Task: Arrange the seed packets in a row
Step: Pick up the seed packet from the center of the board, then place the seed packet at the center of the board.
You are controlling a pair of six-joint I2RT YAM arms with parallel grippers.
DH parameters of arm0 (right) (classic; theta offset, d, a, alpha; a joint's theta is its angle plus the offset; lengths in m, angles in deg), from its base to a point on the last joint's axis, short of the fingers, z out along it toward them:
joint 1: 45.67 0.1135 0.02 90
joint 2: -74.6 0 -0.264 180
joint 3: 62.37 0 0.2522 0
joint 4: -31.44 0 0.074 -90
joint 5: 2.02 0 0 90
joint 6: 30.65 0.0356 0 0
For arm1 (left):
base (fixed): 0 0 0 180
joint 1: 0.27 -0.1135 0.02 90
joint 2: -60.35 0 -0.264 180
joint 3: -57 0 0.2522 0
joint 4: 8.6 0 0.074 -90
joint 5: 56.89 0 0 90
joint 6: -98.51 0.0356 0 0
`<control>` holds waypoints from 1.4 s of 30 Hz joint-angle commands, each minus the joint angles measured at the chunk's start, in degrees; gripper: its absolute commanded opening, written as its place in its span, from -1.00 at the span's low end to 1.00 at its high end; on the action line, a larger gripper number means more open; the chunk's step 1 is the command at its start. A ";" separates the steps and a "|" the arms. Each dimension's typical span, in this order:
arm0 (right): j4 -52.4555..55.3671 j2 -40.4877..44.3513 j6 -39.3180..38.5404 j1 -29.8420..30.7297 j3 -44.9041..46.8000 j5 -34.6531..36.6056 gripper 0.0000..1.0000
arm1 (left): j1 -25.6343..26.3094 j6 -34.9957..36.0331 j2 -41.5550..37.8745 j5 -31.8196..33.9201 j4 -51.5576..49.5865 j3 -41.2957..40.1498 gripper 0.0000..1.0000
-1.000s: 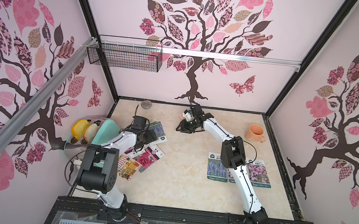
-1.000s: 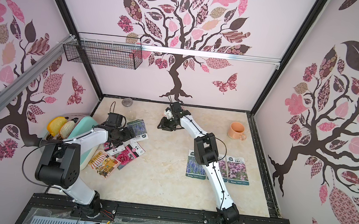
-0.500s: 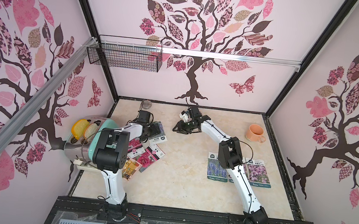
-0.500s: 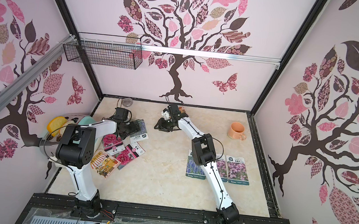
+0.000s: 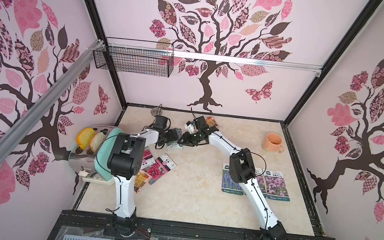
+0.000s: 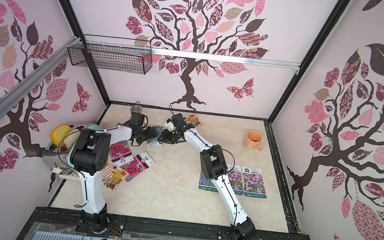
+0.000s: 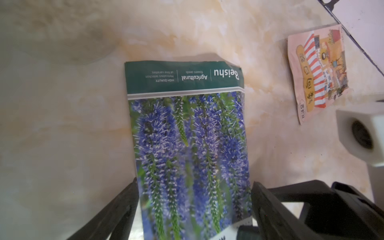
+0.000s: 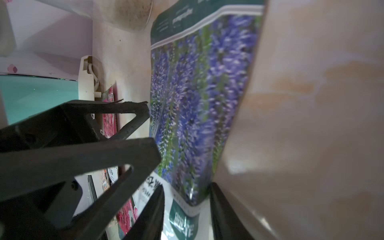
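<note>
The left pincer (image 7: 193,182) and the right pincer (image 8: 186,186) are standing tip to tip, each blocking the path ahead of the other, and a lavender packet (image 7: 187,128) is sitting between their tips. Behind the right pincer an orange packet (image 5: 212,121) is lying close to the back wall (image 5: 239,94), leaving little room there. Beside the left pincer, toward its base, red-pink packets (image 6: 119,152) are crowding the tabletop (image 5: 193,183), with a toaster (image 5: 80,160) standing beyond them. Beside the right pincer, toward its base, the tabletop is lying bare as far as three packets in a row (image 5: 277,186); a mug (image 5: 271,142) is standing well apart
</note>
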 commanded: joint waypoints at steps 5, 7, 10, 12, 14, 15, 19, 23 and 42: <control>2.29 0.11 -1.76 0.14 3.84 5.17 -0.46 | 2.63 -0.94 5.35 -2.82 -6.81 -1.91 0.69; 2.68 1.50 -2.00 -0.31 5.41 7.04 -0.58 | 2.63 -0.64 4.95 -2.73 -7.18 -1.92 0.68; 3.69 3.93 -2.48 -1.33 7.77 9.27 -0.73 | 2.76 -0.17 3.71 -2.56 -7.83 -2.24 0.66; 4.47 6.60 -3.73 -2.00 10.25 9.86 -0.75 | 2.93 0.01 1.73 -2.54 -8.32 -2.88 0.66; 4.80 10.00 -4.64 -2.60 13.44 9.60 -0.79 | 3.14 0.15 -0.92 -2.56 -8.95 -3.79 0.66; 5.12 12.18 -4.70 -2.98 15.30 9.32 -0.79 | 3.31 0.12 -2.72 -2.39 -9.36 -4.39 0.66; 6.35 23.94 -5.71 -3.62 26.73 10.13 -0.77 | 4.45 0.03 -10.30 -1.77 -11.94 -6.08 0.66; 0.74 39.26 -3.87 -4.33 47.44 8.89 -0.71 | 7.22 -0.47 -17.40 -0.78 -14.79 -7.85 0.67; -13.81 62.05 2.71 -4.60 90.21 11.27 -0.68 | 26.24 -11.80 -26.60 3.60 -3.24 -18.74 0.66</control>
